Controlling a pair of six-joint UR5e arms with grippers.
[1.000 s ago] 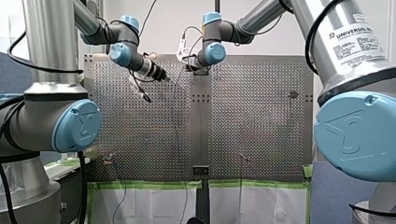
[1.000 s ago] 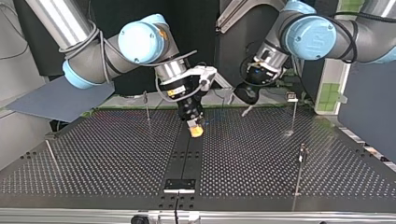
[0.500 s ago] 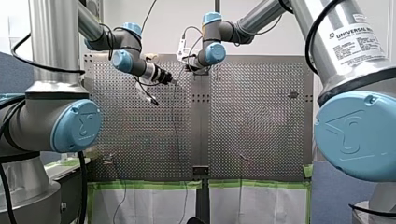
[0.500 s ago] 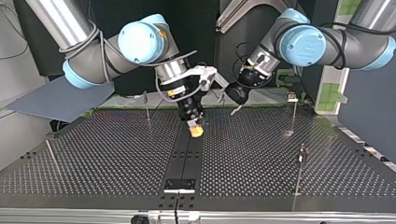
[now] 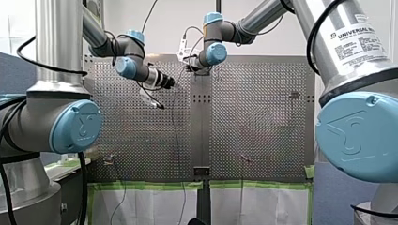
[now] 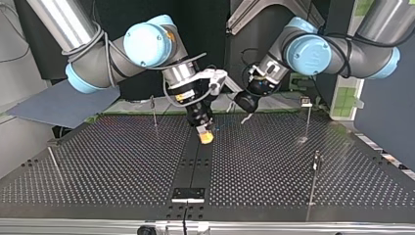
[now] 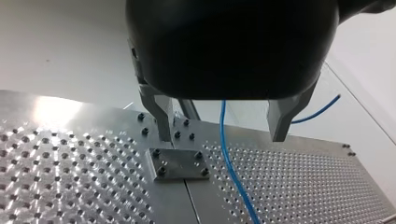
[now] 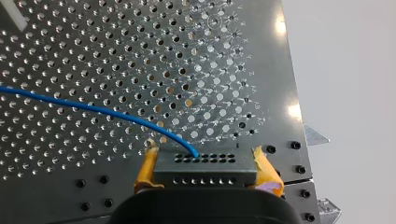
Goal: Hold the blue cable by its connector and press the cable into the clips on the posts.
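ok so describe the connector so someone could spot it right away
Above the centre seam of the perforated metal table, find my right arm's tool with yellow pads. Clamped between them is the dark grey rectangular connector block; it alone has the thin blue cable running out of its face.

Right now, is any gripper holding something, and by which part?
My right gripper holds the blue cable by its connector. My left gripper is open; the cable only passes between its fingers.

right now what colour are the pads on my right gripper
Yellow-orange. The pads on my right gripper show best in the right wrist view, gripping the connector.
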